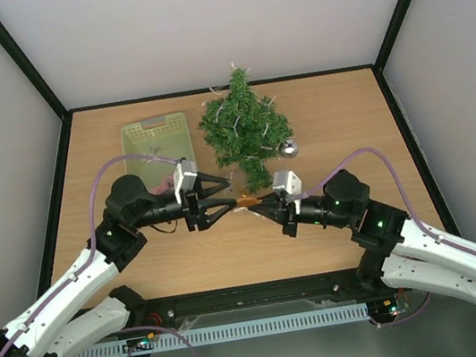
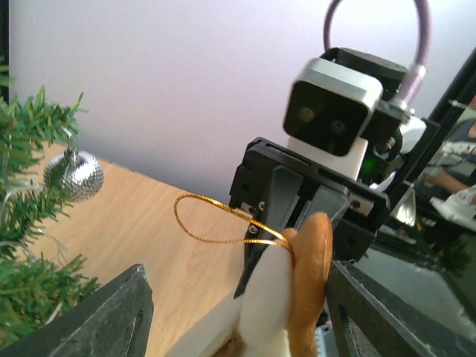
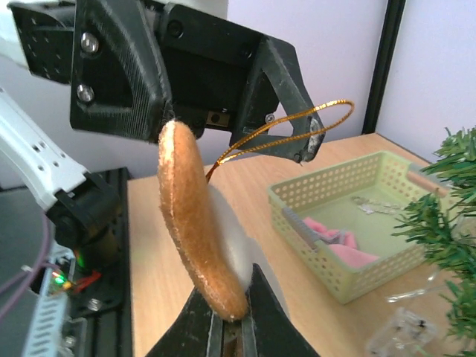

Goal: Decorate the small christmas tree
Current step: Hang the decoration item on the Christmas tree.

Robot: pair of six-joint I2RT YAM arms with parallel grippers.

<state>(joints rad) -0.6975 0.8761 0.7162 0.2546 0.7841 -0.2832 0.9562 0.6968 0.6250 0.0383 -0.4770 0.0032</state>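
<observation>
The small christmas tree (image 1: 244, 128) stands at the back middle of the table, with a silver glitter ball (image 1: 288, 147) hanging on its right side. My right gripper (image 1: 256, 202) is shut on the lower edge of a brown-and-white felt ornament (image 3: 195, 223) with a gold loop (image 3: 297, 128). The ornament is held in the air in front of the tree. My left gripper (image 1: 226, 198) is open, its fingers (image 2: 111, 316) on either side of the ornament (image 2: 301, 279) without touching it. The loop (image 2: 223, 221) sticks out between them.
A pale green basket (image 1: 157, 140) stands left of the tree, with pink pieces (image 3: 349, 249) and small ornaments inside. A clear plastic piece (image 3: 401, 335) lies on the table near the tree's foot. Tree branches (image 2: 30, 223) are close on the left gripper's left.
</observation>
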